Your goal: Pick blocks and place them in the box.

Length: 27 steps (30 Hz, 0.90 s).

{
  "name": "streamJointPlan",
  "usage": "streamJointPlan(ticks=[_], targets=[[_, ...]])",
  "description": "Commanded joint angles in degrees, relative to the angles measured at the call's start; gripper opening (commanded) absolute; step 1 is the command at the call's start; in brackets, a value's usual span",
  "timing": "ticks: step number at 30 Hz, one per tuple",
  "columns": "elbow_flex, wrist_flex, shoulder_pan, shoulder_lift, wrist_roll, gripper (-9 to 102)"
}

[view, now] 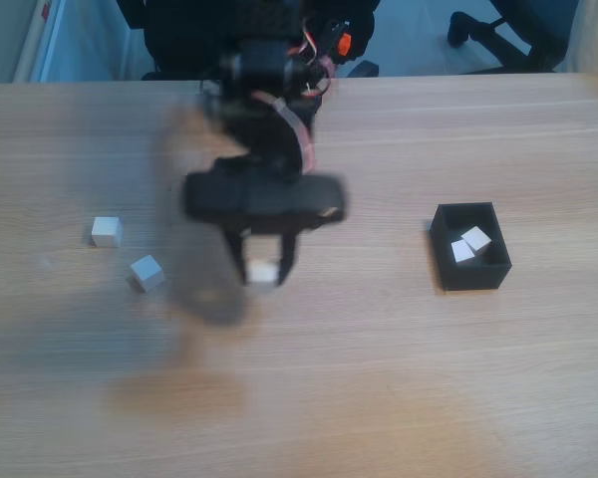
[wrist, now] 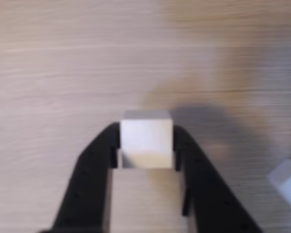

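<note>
Between the black fingertips of the gripper, mid-table: one white cube, jaws clamped on its two opposite flat sides. Judged light, rigid, smooth-faced; side-face pinch suits it. Two cubes lie in the black box; two loose cubes at fixed view's left.

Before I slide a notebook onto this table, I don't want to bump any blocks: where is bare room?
In the fixed view the near wooden table is bare across its width, as is the stretch between the gripper and the black box. It is crowded on the left: two loose white blocks sit close together beside the gripper, whose fingers flank a third block.
</note>
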Motion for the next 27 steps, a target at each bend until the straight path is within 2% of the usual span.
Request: streamJointPlan(ticks=[1,9,16,20,27], targets=[[1.23,2.11,-7.21,8.70,4.13,2],[0.53,9.23,-23.82,15.21,13.45,0],[-5.36,13.62,-37.18,13.89,25.40,1],[-9.76,14.15,-42.10,9.58,29.79,1],[-12.92,13.45,-45.09,3.78,33.40,4]])
